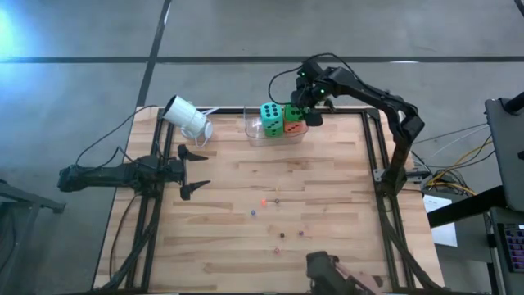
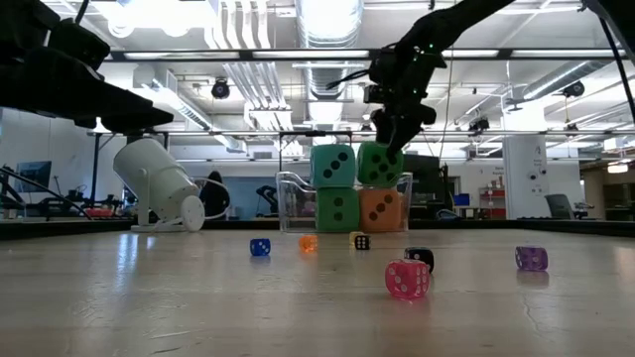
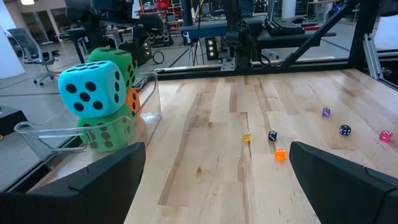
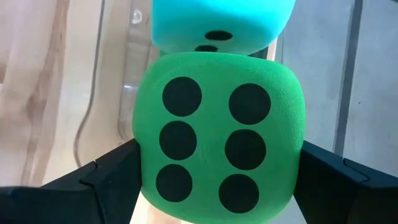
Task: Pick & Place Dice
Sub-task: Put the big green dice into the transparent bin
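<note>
A clear container stands at the table's far edge. In it a teal die lies on a green die, and an orange-red die stands beside them. A second green die sits directly over the orange-red one, with my right gripper shut on it from above. Several tiny coloured dice lie scattered mid-table. My left gripper waits open at the table's left, holding nothing. My right gripper pinches the upper green die by two opposite side faces, one finger on each side, six-pip face toward the wrist. The fingers slant down from the far right. The die is upright, its underside level with the orange-red die's top; whether it rests there I cannot tell.
A white cup lies tipped on its side at the far left corner. The tiny dice spread over the table's middle and near right. Part of a person juts in at the near edge.
</note>
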